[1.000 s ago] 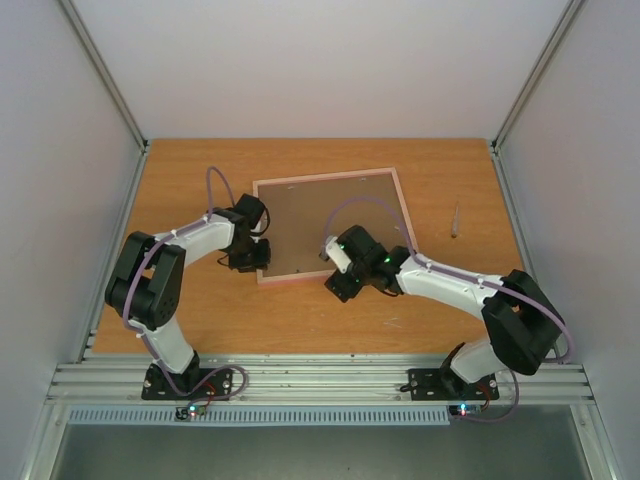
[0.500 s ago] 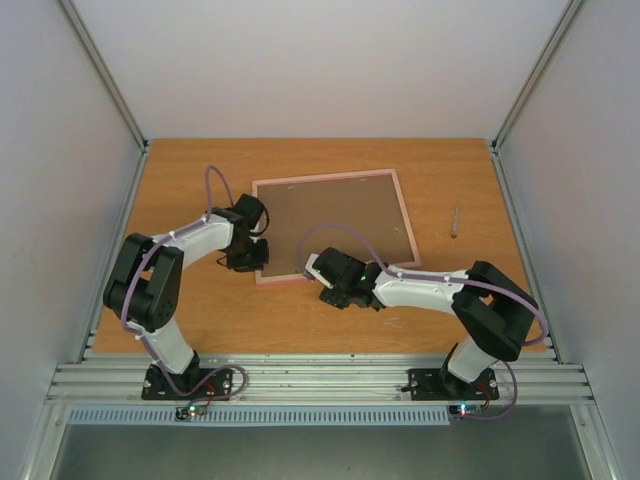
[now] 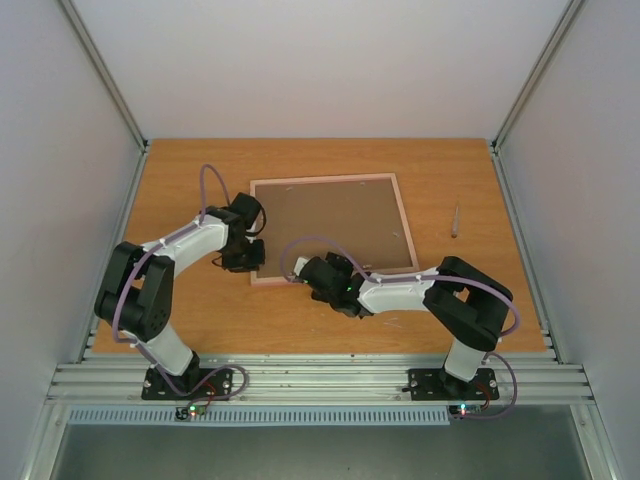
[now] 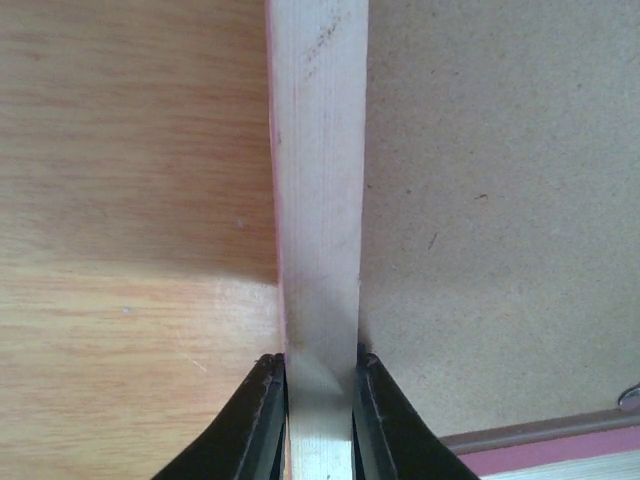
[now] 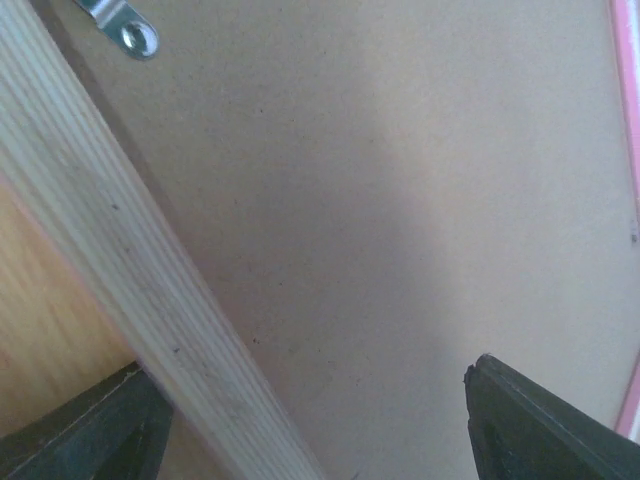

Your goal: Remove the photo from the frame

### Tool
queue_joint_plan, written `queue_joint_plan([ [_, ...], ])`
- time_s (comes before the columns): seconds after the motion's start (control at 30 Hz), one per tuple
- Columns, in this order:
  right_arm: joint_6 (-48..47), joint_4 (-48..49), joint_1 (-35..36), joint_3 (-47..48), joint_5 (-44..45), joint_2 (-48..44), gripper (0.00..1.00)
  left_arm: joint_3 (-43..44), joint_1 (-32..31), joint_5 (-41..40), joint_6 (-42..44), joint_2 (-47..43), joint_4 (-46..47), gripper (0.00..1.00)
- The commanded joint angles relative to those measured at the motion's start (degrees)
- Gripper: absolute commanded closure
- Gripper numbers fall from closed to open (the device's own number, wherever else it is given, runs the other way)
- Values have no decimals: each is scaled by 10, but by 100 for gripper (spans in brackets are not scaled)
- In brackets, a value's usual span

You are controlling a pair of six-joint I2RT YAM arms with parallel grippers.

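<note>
The frame lies face down on the wooden table, its light wood back up and a brown backing board filling it. The photo is hidden under that board. My left gripper is shut on the frame's left rail near the front-left corner, one finger outside on the table side and the other on the board side. My right gripper hovers open over the near rail, with its jaws wide across rail and board. A thin pink edge shows at the far side.
A small metal turn tab sits on the board by the rail. A slim pen-like object lies on the table right of the frame. Grey walls enclose the table on three sides.
My right arm has turned its gripper over the frame's near edge. The left gripper has closed on the left rail, and the frame has turned slightly.
</note>
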Motion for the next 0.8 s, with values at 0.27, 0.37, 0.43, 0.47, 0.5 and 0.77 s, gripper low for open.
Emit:
queue_joint_plan([
  [0.27,-91,163,5,-27,80,77,22,36,-2,23,23,-35,-17,96],
  [0.37,-115,201,4,-39,93,85,23,42,-1,23,28,-35,-25,96],
  [0.43,-131,220,5,-44,95,89,23,49,1,20,34,-35,-34,97],
  [0.47,-139,233,5,-48,96,90,22,53,3,19,37,-34,-39,97],
  [0.5,-147,243,5,-53,95,92,23,56,5,20,40,-33,-43,97],
  [0.77,-198,321,4,-76,105,110,24,80,20,30,70,-19,-76,97],
])
